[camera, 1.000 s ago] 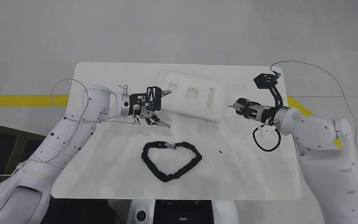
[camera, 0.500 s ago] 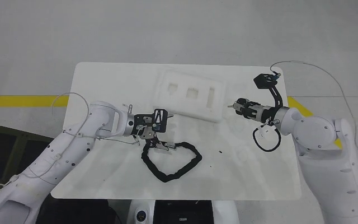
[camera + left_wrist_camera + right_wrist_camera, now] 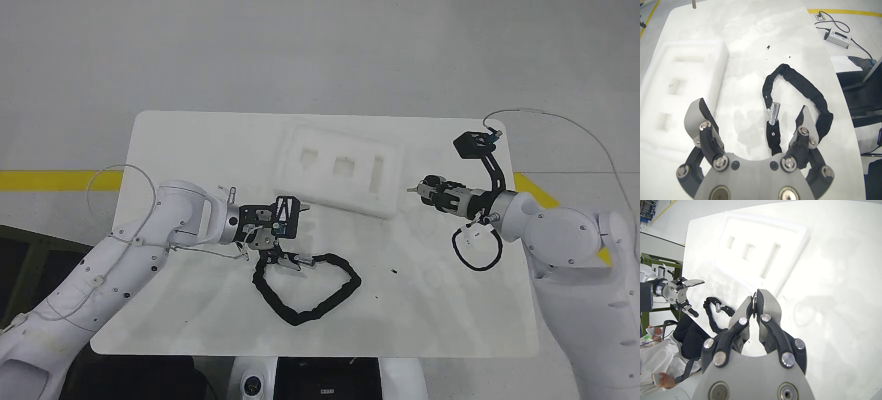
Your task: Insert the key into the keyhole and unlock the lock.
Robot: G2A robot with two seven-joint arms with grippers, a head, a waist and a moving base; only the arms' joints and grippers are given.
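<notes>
- Key (image 3: 754,302) is pinched between the pressed-together fingers of the right hand (image 3: 754,294), above the table's (image 3: 450,300) right side and well apart from the chain lock (image 3: 305,285). It is probably waiting until that is steadied.
- Looped on the table, the chain lock has its silver cylinder (image 3: 773,113) between the spread fingers of the left hand (image 3: 752,106), which seems placed to grip it.
- A white foam tray (image 3: 345,170) lies farther back on the table. The grey floor (image 3: 300,50) has a yellow line (image 3: 50,180).

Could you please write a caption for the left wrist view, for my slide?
Open left end effector facing the silver cylinder of the black chain lock, white foam tray nearby.
</notes>
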